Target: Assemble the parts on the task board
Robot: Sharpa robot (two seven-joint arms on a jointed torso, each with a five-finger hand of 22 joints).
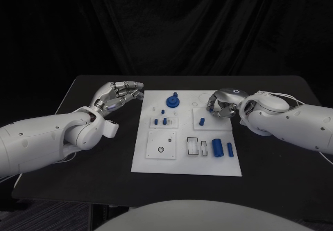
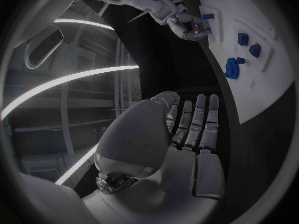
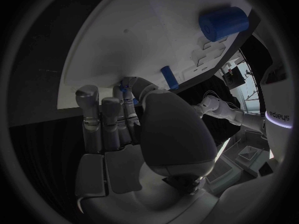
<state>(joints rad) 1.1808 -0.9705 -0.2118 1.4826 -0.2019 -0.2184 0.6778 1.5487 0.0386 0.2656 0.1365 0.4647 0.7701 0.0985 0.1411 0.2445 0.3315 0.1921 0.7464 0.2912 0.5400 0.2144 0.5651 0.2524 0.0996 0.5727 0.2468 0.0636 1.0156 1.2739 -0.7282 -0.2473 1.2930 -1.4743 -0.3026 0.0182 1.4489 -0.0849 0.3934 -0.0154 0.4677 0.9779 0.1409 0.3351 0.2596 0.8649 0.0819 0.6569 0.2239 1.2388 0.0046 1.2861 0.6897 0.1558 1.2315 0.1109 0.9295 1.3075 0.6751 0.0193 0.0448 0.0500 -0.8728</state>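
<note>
Hovering right hand (image 1: 221, 107) over task board (image 1: 156, 163)

left hand (image 1: 119, 95): empty, fingers slightly curled, apart | right hand (image 1: 223, 102): fingers curled inward; hold unclear

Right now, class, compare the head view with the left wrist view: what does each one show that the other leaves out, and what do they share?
The head view gives the task board whole, down to its near edge, with both white arms reaching in. The left wrist view gives the left hand close up, its fingers slightly curled and holding nothing. Both share the blue gear at the board's far end and the right hand curled over the board's edge.
</note>
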